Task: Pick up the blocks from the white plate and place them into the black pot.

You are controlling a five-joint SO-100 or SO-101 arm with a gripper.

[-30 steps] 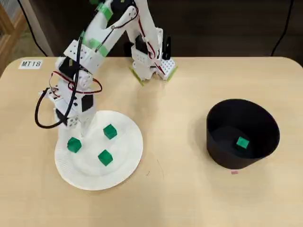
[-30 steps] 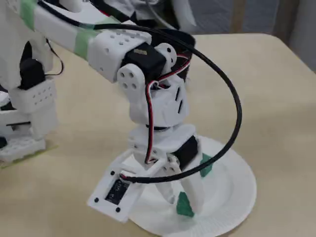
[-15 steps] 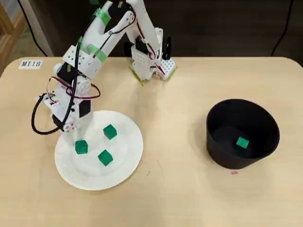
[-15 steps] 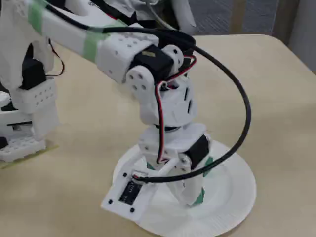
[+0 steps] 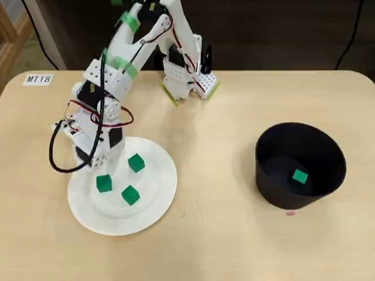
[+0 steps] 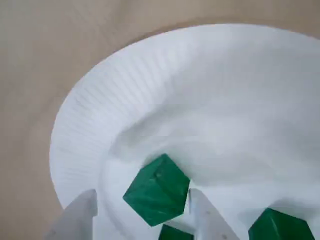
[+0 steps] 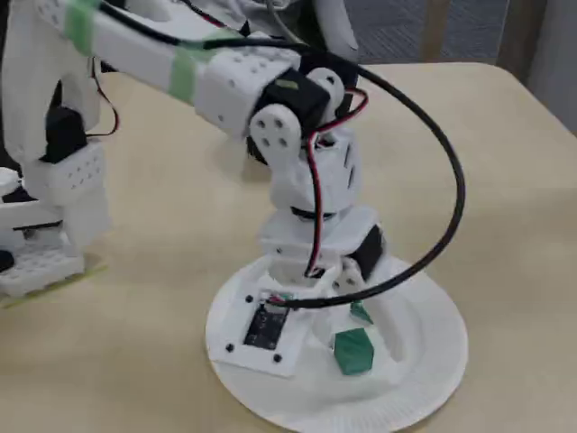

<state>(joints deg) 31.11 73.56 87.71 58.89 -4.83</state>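
Three green blocks lie on the white plate: one at its left, one near the top, one in the middle. My gripper hangs over the left block, fingers down. In the wrist view this block sits between the open fingers; the right finger touches it and the left finger stands apart. The fixed view shows the same block on the plate under the gripper. The black pot stands at the right with one block inside.
The arm's base is mounted at the table's far edge. A label lies at the far left corner. A black cable loops out from the wrist, left of the plate. Bare table separates plate and pot.
The gripper has shifted right across the plate's left part. The left block slid right with it and now sits between the fingers. The other blocks have not moved.
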